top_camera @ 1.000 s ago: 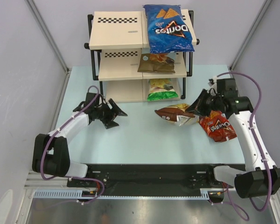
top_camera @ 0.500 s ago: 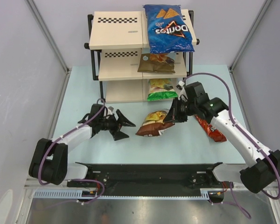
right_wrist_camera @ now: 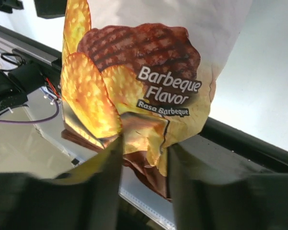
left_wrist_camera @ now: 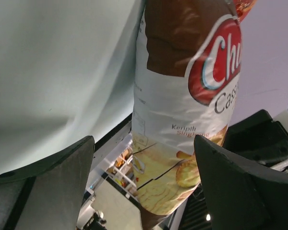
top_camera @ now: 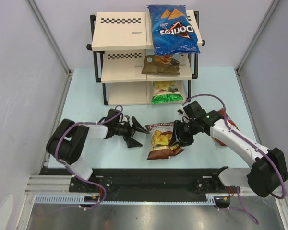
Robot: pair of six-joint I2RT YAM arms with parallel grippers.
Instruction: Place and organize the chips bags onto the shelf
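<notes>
One brown Chuba bag (top_camera: 162, 140) is above the bench (top_camera: 96, 96) before the shelf (top_camera: 120, 31). It is likely light, soft and slippery, with fragile contents, so grip a crimped seam. The left gripper (top_camera: 138, 135) jaws stand apart. The right gripper (top_camera: 179, 135) jaws straddle the bag's edge; whether they are clamped cannot be told.

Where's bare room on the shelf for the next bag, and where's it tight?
Left half of every tier of the black-framed beige-board shelf is bare: beside the blue Doritos bag on top, the brownish bag in the middle, the green-white bag at the bottom. The pale table is crowded centre-front: the brown-white barbeque bag is above it, between the left pincer and right pincer.
</notes>
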